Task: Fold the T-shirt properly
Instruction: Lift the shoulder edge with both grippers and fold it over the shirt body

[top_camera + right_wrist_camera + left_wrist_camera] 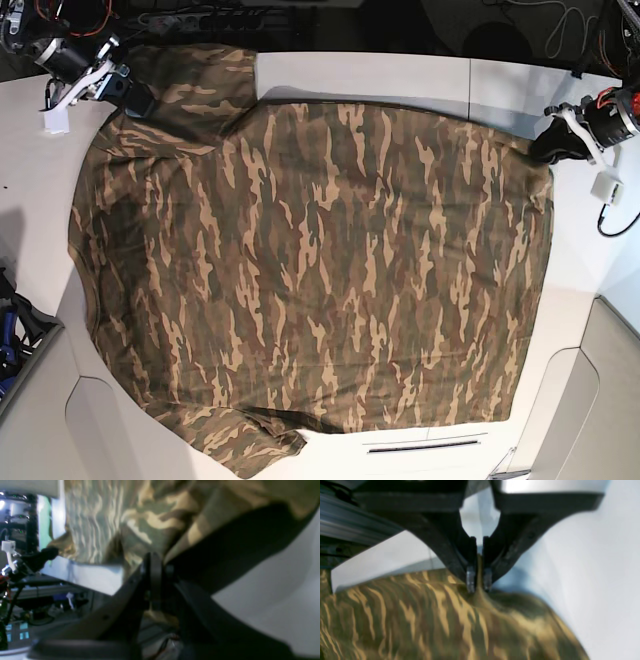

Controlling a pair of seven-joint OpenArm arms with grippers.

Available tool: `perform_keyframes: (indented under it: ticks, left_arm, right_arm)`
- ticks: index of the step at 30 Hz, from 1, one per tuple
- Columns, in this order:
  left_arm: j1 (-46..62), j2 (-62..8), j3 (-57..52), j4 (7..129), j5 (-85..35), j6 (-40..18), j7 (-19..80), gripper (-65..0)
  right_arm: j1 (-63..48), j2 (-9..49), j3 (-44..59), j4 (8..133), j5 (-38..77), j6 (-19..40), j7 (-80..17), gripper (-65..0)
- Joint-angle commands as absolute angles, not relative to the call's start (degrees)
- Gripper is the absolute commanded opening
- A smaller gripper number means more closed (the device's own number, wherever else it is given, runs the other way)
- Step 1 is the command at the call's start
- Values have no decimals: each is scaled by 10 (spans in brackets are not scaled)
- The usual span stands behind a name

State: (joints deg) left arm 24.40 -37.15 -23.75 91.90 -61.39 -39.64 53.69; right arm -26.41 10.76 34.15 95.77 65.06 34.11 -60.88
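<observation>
T-shirt (310, 270) is unfolded, its far edge lifted off the surface (400, 75); left gripper (479, 581) and right gripper (152, 580) jaws pinched on its far corners, apparently; all folding remains.

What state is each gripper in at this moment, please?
Left gripper: closed, pinching an edge of the T-shirt.
Right gripper: closed on the T-shirt's fabric at the far corner.

T-shirt (310, 270) over nearly the whole table (400, 75) — bare strips (edges only) passable
</observation>
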Motion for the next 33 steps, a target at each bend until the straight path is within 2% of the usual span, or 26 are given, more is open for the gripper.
perform_keyframes:
  ticks: [1,10,19,27,33]
  left_arm:
    - [229,-384,-245,928,-623,-400,525,-650]
    - [159,-384,-244,928,-613,-400,517,-650]
    - [118,-362,-244,928,-510,-400,424,-650]
    - [79,-342,-242,914,-447,-400,379,-650]
    - [33,-338,-237,841,-417,-400,350,-650]
  right_arm:
    - [-256,114,354,968,669,347,-601,-650]
    - [-156,114,376,968,662,347,-601,-650]
    - [-49,114,372,967,590,347,-598,-650]
    - [17,114,310,965,462,343,-543,-650]
    - [65,114,253,931,390,342,-512,-650]
